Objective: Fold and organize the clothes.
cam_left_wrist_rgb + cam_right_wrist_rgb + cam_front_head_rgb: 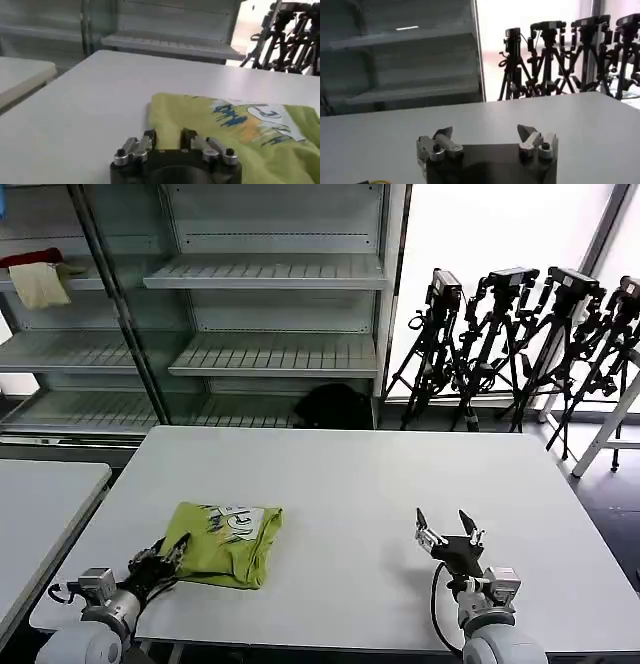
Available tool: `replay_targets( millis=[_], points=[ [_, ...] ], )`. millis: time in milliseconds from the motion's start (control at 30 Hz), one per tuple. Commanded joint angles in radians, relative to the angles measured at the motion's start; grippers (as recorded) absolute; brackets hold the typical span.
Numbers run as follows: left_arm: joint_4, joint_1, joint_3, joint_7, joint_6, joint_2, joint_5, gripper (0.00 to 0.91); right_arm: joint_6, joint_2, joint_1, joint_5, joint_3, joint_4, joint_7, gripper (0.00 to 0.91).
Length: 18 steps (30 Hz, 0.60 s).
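Two grippers sit at the near edge of the white table (350, 484). The left gripper (165, 556) rests at the near-left corner of the lime-green t-shirt (228, 539), fingers narrowly parted, the gap lined up with the cloth's edge — whether they pinch fabric cannot be told. The right gripper (447, 529) hovers over bare tabletop well apart from the shirt, jaws spread wide, holding nothing. The shirt lies folded into a rough rectangle on the table's left half — a printed patch shows on top. Beyond stand shelving (270, 274) and tripods (520, 344).

Grey table (350, 484), metal shelving (270, 284) with red and cream cloths (38, 276), black tripods (520, 344), perhaps a bag (335, 406).
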Motion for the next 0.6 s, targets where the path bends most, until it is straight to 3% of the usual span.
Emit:
replay_targets(
  millis=[33,400,600],
  points=[
    [0.006,-0.005,-0.004,0.034,-0.003,-0.007,-0.033,0.0,0.0,0.0,-0.002,0.0,0.002,0.001,0.003,0.907],
    [-0.012,0.001,-0.083,0.078,-0.121,0.022,0.051,0.0,0.0,-0.002,-0.006,0.003,0.009,0.0,0.006,0.907],
    [-0.014,-0.011,-0.255,0.137,-0.149,0.155,0.16,0.0,0.005,-0.006,-0.004,0.009,0.013,-0.013,0.007,0.907]
  ],
)
